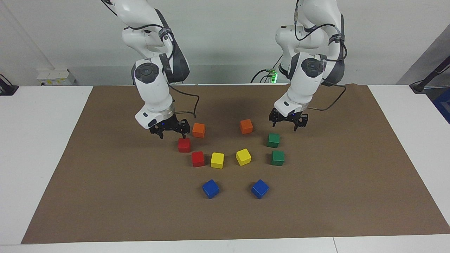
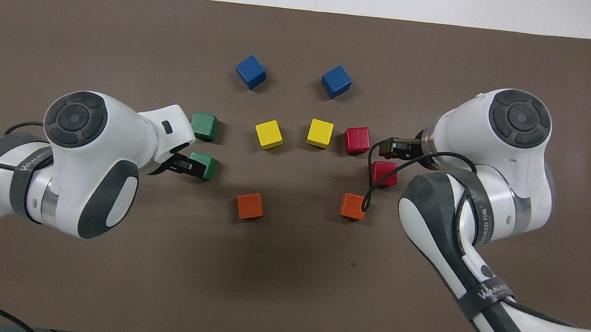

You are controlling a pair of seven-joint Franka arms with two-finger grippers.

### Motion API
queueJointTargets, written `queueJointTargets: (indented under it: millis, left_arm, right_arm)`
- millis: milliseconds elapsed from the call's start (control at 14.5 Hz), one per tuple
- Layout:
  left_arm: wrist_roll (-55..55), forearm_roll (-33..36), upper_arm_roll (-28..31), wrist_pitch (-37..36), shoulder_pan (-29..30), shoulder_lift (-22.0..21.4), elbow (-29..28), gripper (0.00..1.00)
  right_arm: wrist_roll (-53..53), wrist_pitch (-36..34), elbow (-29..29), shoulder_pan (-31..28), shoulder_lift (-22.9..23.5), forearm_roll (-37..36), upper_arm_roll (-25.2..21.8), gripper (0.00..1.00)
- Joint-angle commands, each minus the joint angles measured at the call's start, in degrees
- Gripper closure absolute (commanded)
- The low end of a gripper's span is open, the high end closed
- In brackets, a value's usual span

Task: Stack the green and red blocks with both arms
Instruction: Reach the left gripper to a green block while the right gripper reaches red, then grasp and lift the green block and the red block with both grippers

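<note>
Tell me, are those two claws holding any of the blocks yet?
No, nothing is held. The left gripper hangs open over a green block, the right gripper open over a red block; both blocks sit on the mat.

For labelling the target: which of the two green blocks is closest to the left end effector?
The green block nearer the robots; the left end effector hangs open just above it.

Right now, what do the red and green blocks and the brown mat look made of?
Red blocks and green blocks: probably painted wood or hard plastic, going by the crisp edges, even colour and slight sheen on top. Which of the two, I cannot tell. Brown mat: looks like paper or thin card, matte, lying flat, with straight cut edges.
</note>
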Motion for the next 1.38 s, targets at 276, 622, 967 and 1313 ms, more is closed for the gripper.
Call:
queueJointTargets:
  millis: [276,622,967,1313]
  left_arm:
    - [0.49,-1.41,0.85,5.45,-1.5,1.45,-2.13,0.0]
    - [-0.12,-1.41,0.85,8.7,-1.59,4.7,-1.43,0.0]
    - [-1.09,-1.41,1.02,10.99,-3.34,9.96,1.55,0.0]
    - [-0.74,-0.53,1.2,8.45,-3.96,10.95,2.09,0.0]
  right_arm:
    - [3.47,2.55,-0.77,0.58,2.06,-5.23,1.53,0.04]
    - [4.18,2.82,-0.69,0.58,3.55,-5.51,2.06,0.05]
    - [5.24,4.84,-0.86,0.67,5.05,-5.51,2.06,0.05]
    - [6.21,6.95,-2.62,0.67,5.4,-5.69,3.12,0.05]
